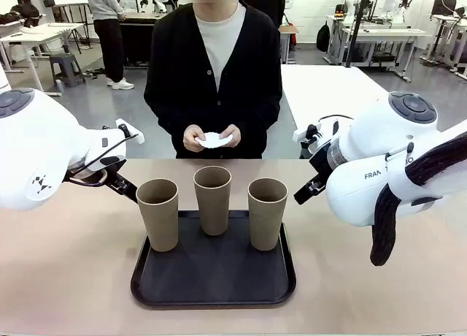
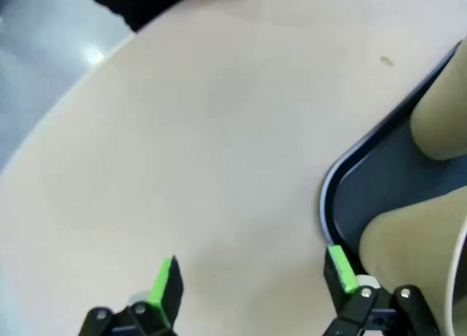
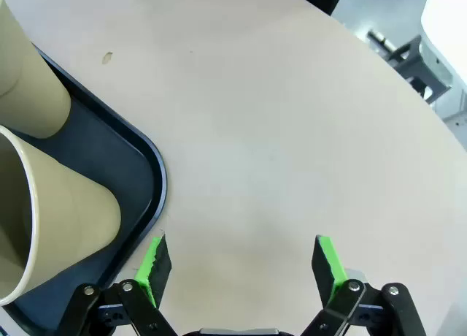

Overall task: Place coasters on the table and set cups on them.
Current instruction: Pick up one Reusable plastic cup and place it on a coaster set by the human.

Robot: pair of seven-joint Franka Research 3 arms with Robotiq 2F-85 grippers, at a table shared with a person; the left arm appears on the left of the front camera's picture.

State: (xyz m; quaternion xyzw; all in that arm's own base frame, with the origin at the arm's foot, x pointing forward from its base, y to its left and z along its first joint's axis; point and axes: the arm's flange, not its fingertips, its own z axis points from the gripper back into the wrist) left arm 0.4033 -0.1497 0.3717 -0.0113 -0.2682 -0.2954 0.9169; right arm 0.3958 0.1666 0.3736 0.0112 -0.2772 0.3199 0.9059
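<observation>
3 cups (image 1: 212, 199) upright on black tray (image 1: 211, 292), near-centre of table (image 1: 66, 277). White coasters (image 1: 214, 139) in person's hands (image 1: 193, 139), far side. L end effector (image 2: 252, 263) wide open, empty, over bare table left of tray; R end effector (image 3: 239, 242) same, right of tray.

Right gripper (image 3: 241, 263) hanging open-jawed over the table (image 3: 292, 131)

Its green pads (image 3: 326, 254) are standing well apart above bare beige tabletop, one of them sitting just beside the rounded corner of the black tray (image 3: 156, 177). The nearer cup (image 3: 69, 212) is standing close inside that corner, with the farther cup (image 3: 29, 88) standing behind it along the tray's edge. A small dark speck (image 3: 107, 57) is lying just off the tray.
</observation>
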